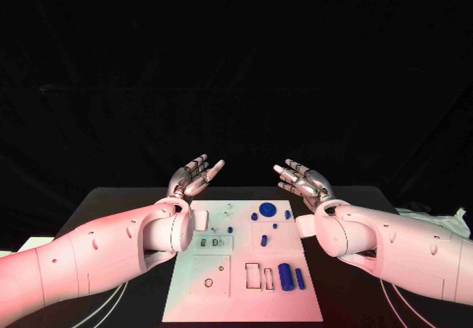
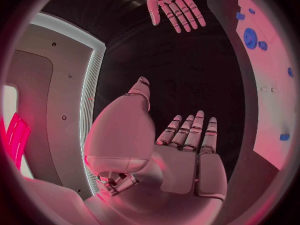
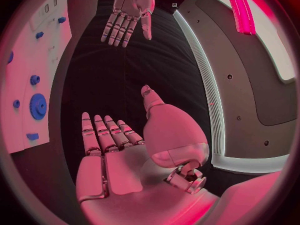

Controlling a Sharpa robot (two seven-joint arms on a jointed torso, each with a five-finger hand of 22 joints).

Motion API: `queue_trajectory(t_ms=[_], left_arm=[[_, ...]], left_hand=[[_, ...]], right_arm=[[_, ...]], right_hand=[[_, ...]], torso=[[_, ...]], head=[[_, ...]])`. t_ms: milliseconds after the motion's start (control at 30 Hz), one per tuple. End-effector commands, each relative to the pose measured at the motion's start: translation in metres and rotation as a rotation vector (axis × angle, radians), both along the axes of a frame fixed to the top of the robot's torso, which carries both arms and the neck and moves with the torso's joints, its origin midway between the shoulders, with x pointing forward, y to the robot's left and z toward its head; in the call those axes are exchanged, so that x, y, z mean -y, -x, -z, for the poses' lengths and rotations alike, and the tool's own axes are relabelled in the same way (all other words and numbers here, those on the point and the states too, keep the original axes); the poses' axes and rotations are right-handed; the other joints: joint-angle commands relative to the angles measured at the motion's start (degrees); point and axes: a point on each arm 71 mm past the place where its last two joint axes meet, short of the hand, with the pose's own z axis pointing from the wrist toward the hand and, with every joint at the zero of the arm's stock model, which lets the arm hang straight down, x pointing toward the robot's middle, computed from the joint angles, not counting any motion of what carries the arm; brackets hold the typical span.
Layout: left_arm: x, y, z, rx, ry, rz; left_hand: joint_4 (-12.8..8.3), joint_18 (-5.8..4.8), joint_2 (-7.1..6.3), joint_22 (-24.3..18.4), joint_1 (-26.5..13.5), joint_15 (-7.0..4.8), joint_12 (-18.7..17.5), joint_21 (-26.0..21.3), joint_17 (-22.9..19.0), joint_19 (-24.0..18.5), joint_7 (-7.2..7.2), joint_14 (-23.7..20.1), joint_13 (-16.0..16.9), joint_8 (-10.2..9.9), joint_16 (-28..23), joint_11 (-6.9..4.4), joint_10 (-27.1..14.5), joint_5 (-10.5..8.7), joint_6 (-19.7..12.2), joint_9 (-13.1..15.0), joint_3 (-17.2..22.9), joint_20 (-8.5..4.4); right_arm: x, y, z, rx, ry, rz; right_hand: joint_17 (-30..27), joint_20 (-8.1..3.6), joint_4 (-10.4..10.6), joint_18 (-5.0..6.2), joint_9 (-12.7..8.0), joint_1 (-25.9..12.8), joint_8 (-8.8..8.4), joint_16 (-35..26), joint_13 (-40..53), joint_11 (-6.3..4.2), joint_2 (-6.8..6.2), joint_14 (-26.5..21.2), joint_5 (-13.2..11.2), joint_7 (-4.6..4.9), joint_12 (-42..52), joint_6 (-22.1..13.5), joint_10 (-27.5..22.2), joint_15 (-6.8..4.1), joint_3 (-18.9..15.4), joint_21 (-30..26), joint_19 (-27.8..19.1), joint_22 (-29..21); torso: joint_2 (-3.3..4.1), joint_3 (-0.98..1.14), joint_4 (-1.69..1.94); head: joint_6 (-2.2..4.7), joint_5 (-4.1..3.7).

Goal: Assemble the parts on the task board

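The white task board lies in the middle of the black table. On it lie several blue parts: a round gear near the far edge, small pegs mid-board, and two cylinders near the front right. My left hand is raised above the board's far left corner, fingers spread, holding nothing. My right hand is raised above the far right corner, also spread and empty. The left wrist view shows the left hand with the right hand across from it, and the gear.
Rectangular slots and a round hole are cut in the board's near half. The black table reaches beyond the board on both sides. A crumpled white object lies at the table's right edge.
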Motion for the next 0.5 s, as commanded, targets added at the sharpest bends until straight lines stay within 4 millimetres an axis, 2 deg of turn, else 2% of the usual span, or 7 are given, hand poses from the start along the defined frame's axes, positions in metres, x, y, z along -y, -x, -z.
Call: queue_trajectory(t_ms=[33,133,200,267,300,367,500], left_arm=[[0.005,0.0,-0.001,0.002,0.026,0.051],[0.005,0.0,-0.001,0.002,0.026,0.051],[0.005,0.0,-0.001,0.002,0.026,0.051],[0.005,0.0,-0.001,0.002,0.026,0.051],[0.005,0.0,-0.001,0.002,0.026,0.051],[-0.015,-0.001,0.0,0.001,0.04,0.023],[-0.017,0.001,-0.002,-0.006,0.033,0.038]], left_hand=[[0.6,2.13,0.89,0.35,2.6,0.68,0.67,0.79,0.36,1.81,6.5,3.01,0.34,0.63,0.71,1.02,2.89,0.3,2.53,0.3,0.49,0.77],[0.08,2.58,3.99,1.66,3.02,1.34,2.81,3.21,1.76,10.27,8.13,15.14,1.32,2.53,3.45,2.68,14.77,0.0,11.45,1.23,1.45,0.89],[-0.41,3.65,4.84,3.83,3.88,0.25,3.86,7.44,2.59,23.93,7.79,22.39,1.69,3.69,5.84,1.85,22.38,-0.1,17.19,1.69,1.45,0.67],[-1.27,5.15,5.29,4.69,5.15,-1.33,4.69,10.04,2.96,29.46,6.86,27.43,1.92,4.83,7.47,0.74,30.29,-0.11,23.89,2.08,1.15,0.46],[-1.56,5.52,5.4,5.05,5.53,-1.89,4.89,11.08,3.15,31.65,6.53,29.24,1.93,5.27,8.01,0.31,31.97,-0.12,26.64,2.23,0.95,0.26],[-3.06,5.55,5.43,6.09,7.33,-3.46,6.0,13.9,4.27,37.36,5.62,34.52,2.12,6.65,9.83,-1.01,35.95,-0.16,32.46,2.63,0.8,-1.24],[-5.28,5.64,5.36,7.33,9.91,-5.4,6.4,17.0,6.12,43.47,4.62,39.74,2.11,7.2,11.33,-2.07,39.29,-0.15,35.09,2.5,0.98,-3.14]], right_arm=[[-0.013,0.001,0.002,-0.032,0.006,-0.215],[-0.015,-0.001,0.002,-0.041,0.014,-0.257],[-0.016,-0.002,0.003,-0.045,0.018,-0.275],[-0.016,-0.002,0.003,-0.048,0.021,-0.287],[-0.016,-0.002,0.003,-0.048,0.021,-0.288],[0.016,-0.018,-0.012,0.213,0.34,-0.166],[0.02,-0.02,-0.018,0.263,0.404,-0.16]], right_hand=[[1.44,0.3,-4.75,3.74,0.96,7.35,1.57,3.2,1.36,0.51,0.84,17.71,-0.42,9.05,2.92,9.27,16.02,0.15,1.38,3.31,13.73,1.69],[2.0,0.32,-7.76,5.96,2.06,10.38,3.69,5.85,2.1,-1.1,0.8,30.37,-1.28,8.09,6.18,21.47,29.62,-1.77,2.67,6.07,22.24,2.6],[1.82,0.3,-9.09,6.78,2.3,11.13,4.36,6.17,1.81,-1.91,0.55,33.29,-1.78,7.16,6.63,27.02,32.46,-2.77,3.16,6.75,24.21,2.58],[1.78,-0.5,-10.96,7.13,2.54,11.74,5.19,6.74,1.56,-3.25,0.38,37.61,-2.25,6.12,6.89,35.0,36.34,-4.06,4.18,8.03,27.52,2.71],[1.74,-0.97,-11.74,7.07,2.42,11.59,5.1,6.72,1.47,-3.5,0.2,39.11,-2.38,5.7,6.64,36.72,37.63,-4.55,4.62,8.43,28.73,2.68],[1.76,-1.78,-13.14,7.14,2.22,11.26,4.76,6.63,1.5,-4.1,0.29,41.74,-2.46,5.12,6.07,38.65,39.89,-5.39,5.74,9.02,30.67,2.58],[1.81,-2.84,-14.22,7.13,2.11,10.31,3.82,6.04,1.51,-4.76,0.03,44.62,-2.38,4.77,4.75,40.34,42.15,-6.24,7.4,9.69,33.1,2.37]], torso=[[0.0,0.0,0.0],[0.0,0.0,0.0],[0.0,0.0,0.0],[0.0,0.0,0.0],[0.0,0.0,0.0],[1.13,0.0,0.36],[1.86,-0.18,0.68]], head=[[0.01,0.0],[0.01,0.0],[0.01,0.0],[0.01,0.0],[0.01,0.0],[-0.18,-0.39],[0.1,-0.72]])
